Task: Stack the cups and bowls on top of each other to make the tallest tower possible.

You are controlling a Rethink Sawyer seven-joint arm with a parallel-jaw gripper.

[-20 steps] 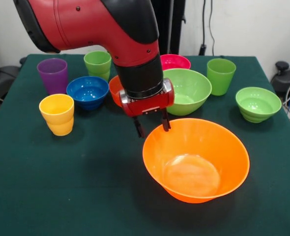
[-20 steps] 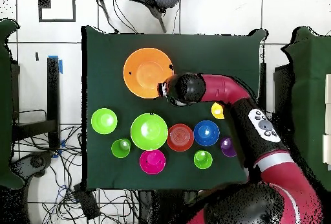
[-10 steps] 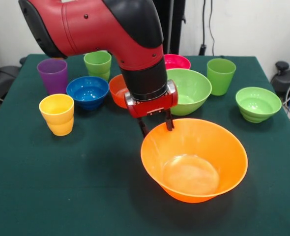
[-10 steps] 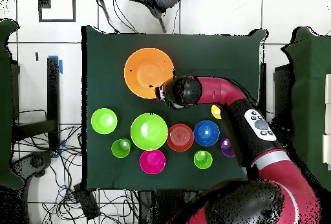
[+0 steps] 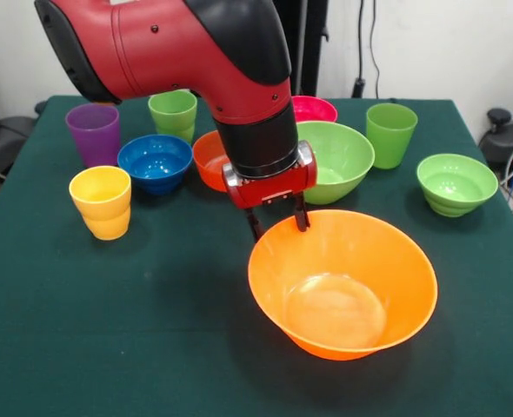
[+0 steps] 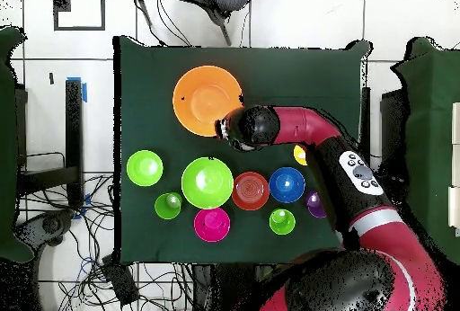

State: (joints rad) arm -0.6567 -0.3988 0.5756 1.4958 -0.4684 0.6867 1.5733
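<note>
The huge orange bowl sits at the near side of the front view. My gripper is open at its far-left rim, one finger inside and one outside. Behind it stand the large light green bowl, a red-orange bowl partly hidden by the arm, a blue bowl, a pink bowl and a smaller green bowl. The cups all stand upright and apart: yellow, purple, and two light green. Nothing is stacked.
The dark green table carries everything. In the overhead view, cables lie on the floor beside the table and a chair stands at its top edge. My arm reaches across above the yellow cup.
The gripper has shifted slightly right in the front view, and the orange bowl has moved. The other cups and bowls have stayed put.
</note>
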